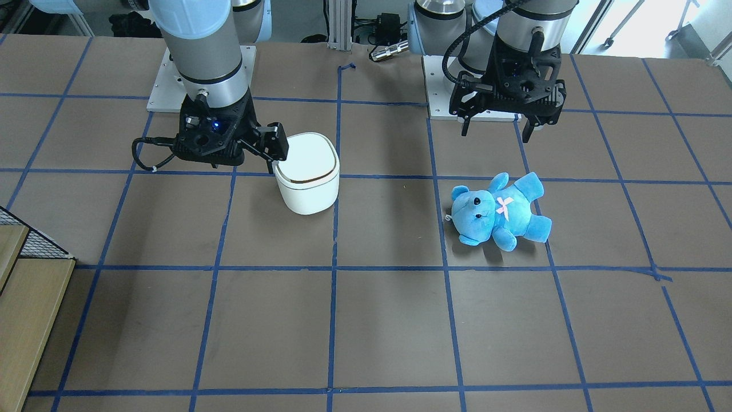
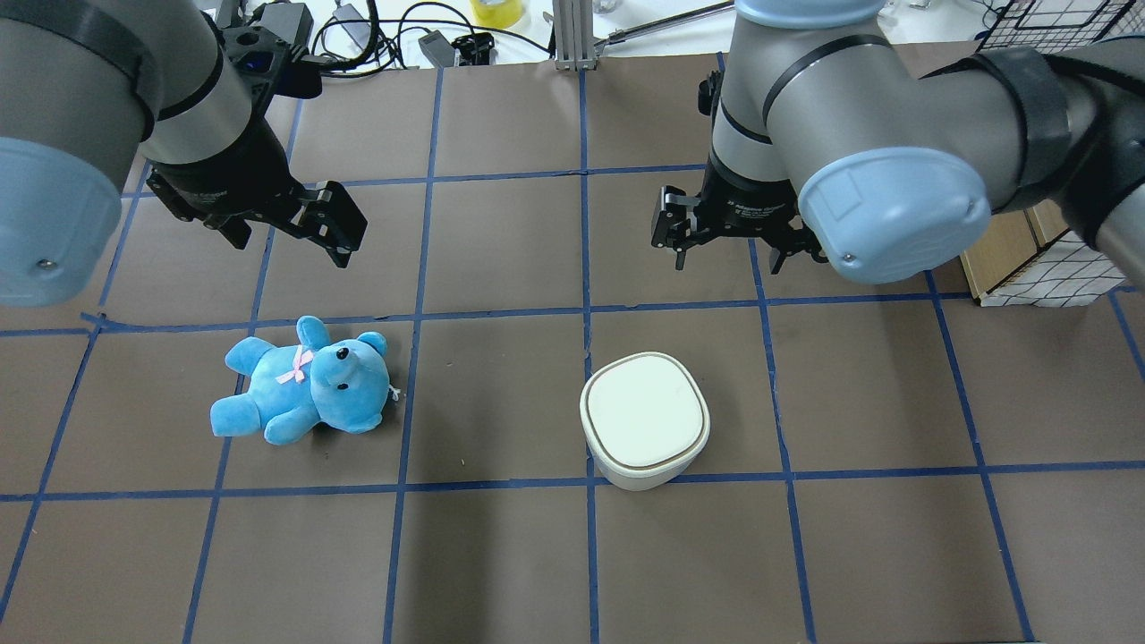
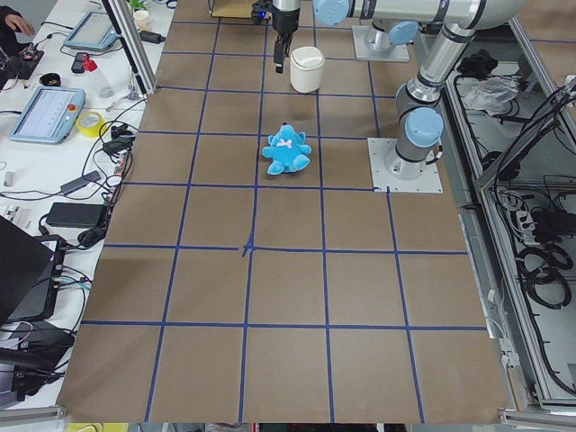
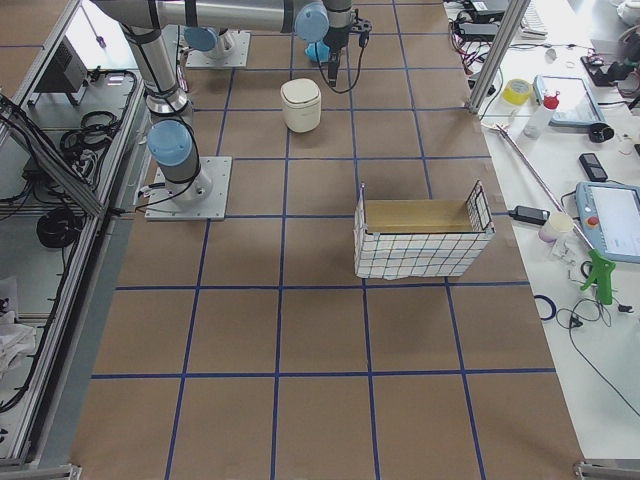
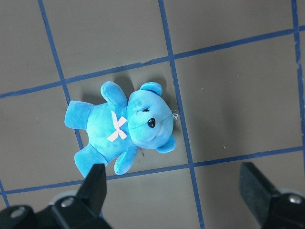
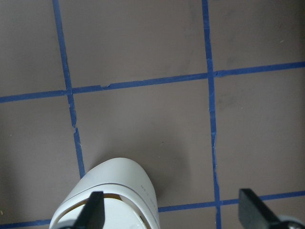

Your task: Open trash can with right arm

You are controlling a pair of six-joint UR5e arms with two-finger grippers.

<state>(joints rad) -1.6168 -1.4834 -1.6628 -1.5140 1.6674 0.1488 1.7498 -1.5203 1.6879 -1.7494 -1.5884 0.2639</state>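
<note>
The white trash can (image 1: 307, 180) stands on the table with its lid closed; it also shows in the overhead view (image 2: 644, 420) and the right side view (image 4: 301, 105). My right gripper (image 1: 226, 154) is open and empty. It hangs above the can's far edge, with one finger (image 1: 277, 144) over the lid's corner. In the right wrist view the can (image 6: 119, 191) sits at the bottom left under one fingertip (image 6: 93, 212). The other fingertip is over bare table. My left gripper (image 1: 496, 130) is open and empty, above the table by the teddy bear's head.
A blue teddy bear (image 1: 500, 212) lies on its back on the robot's left half of the table, and it shows in the left wrist view (image 5: 124, 126). A wire basket holding a cardboard box (image 4: 420, 235) stands at the robot's right end. Blue tape lines grid the table.
</note>
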